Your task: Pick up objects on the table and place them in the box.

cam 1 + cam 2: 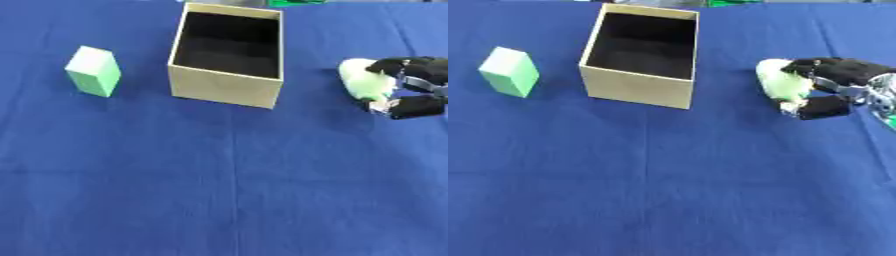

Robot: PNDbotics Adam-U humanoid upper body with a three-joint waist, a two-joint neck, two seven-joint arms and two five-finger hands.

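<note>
1. A green block [93, 70] stands untouched on the blue counter [227, 190], well left of the box.
2. The cardboard box [229, 87] looks empty inside, so nothing is done yet.
3. Right of the box, the right hand [833, 85] has its fingers curled around a pale green object [782, 82].

Blue cloth [227, 190]; tan box [226, 89], black inside; green block [93, 70]; black hand [833, 85] round something pale, perhaps greenish-white [780, 82].

The black robot right hand [826, 85] is hiding part of the blurry pale green thing [780, 82]; the picture's edge is cutting off its arm.
</note>
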